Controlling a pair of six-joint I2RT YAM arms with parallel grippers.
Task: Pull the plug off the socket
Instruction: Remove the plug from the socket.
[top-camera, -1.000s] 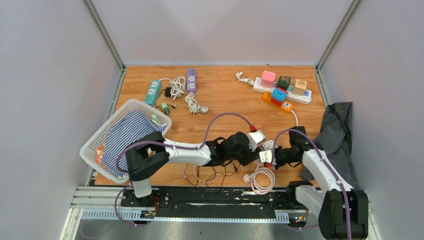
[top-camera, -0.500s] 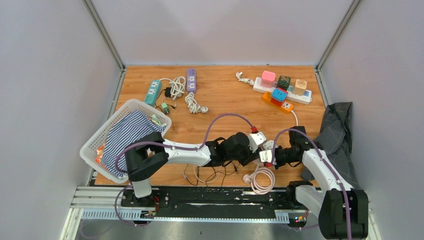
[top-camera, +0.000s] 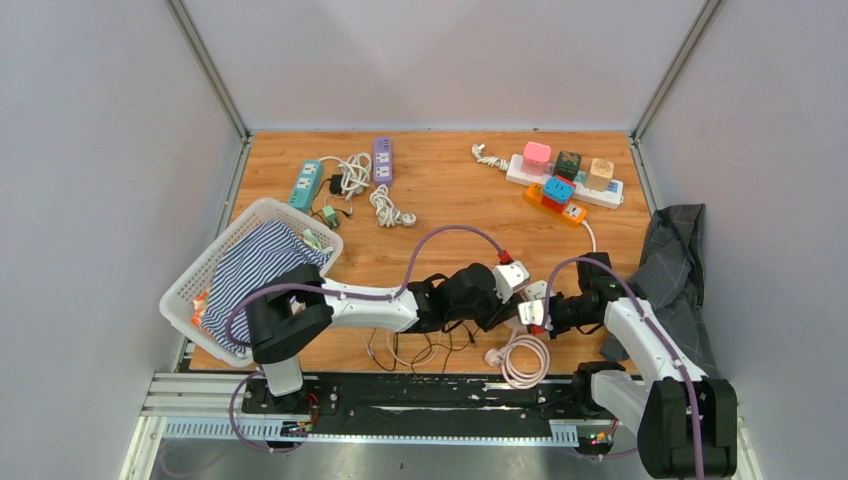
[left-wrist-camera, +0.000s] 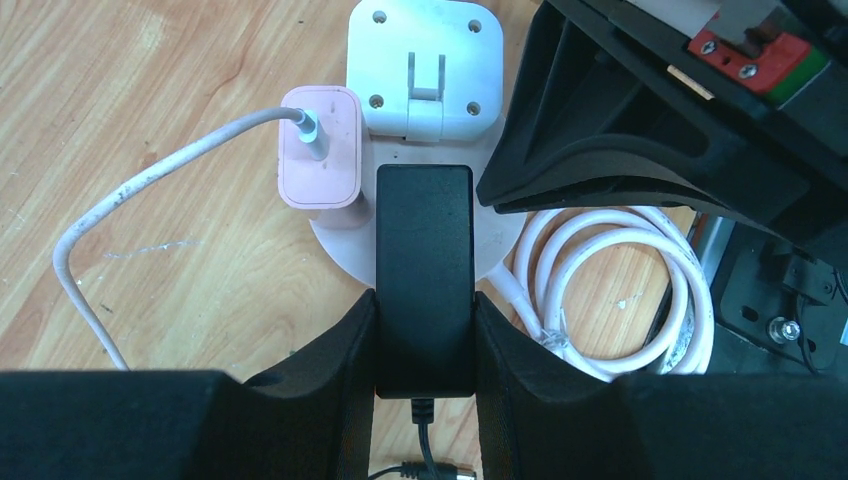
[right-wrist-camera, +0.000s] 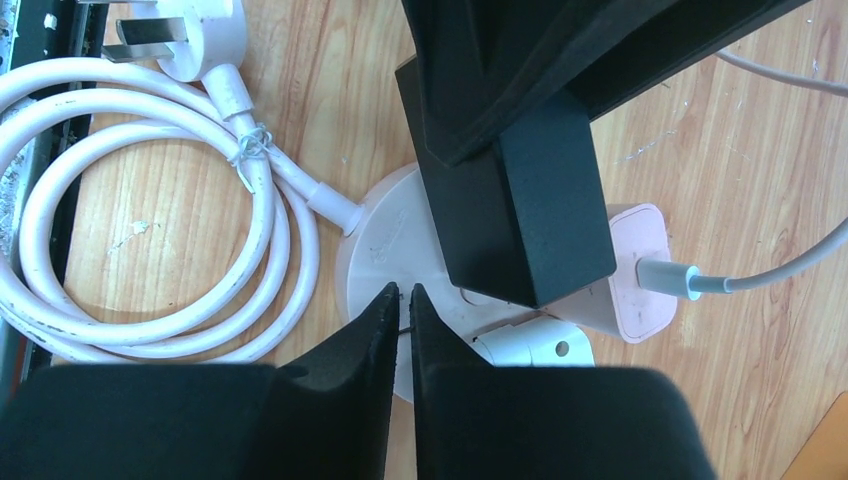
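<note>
A round pale socket (left-wrist-camera: 338, 238) lies on the wooden table near the front edge. Three things are plugged into it: a black plug (left-wrist-camera: 423, 250), a pink charger (left-wrist-camera: 320, 160) with a white lead, and a white plug (left-wrist-camera: 425, 65). My left gripper (left-wrist-camera: 424, 300) is shut on the black plug, one finger on each long side. In the right wrist view my right gripper (right-wrist-camera: 403, 292) is shut, its tips resting on the socket (right-wrist-camera: 375, 240) beside the black plug (right-wrist-camera: 520, 200). From above, both grippers (top-camera: 512, 310) meet at the socket.
The socket's white cable (right-wrist-camera: 150, 200) lies coiled beside it, ending in a loose wall plug (right-wrist-camera: 190, 35). A white basket (top-camera: 200, 280) of striped cloth sits at the left and a grey cloth (top-camera: 670, 260) at the right. Power strips (top-camera: 565, 180) with coloured adapters lie at the back.
The left arm's elbow has shifted very slightly to the left. Both grippers and the socket stay where they were.
</note>
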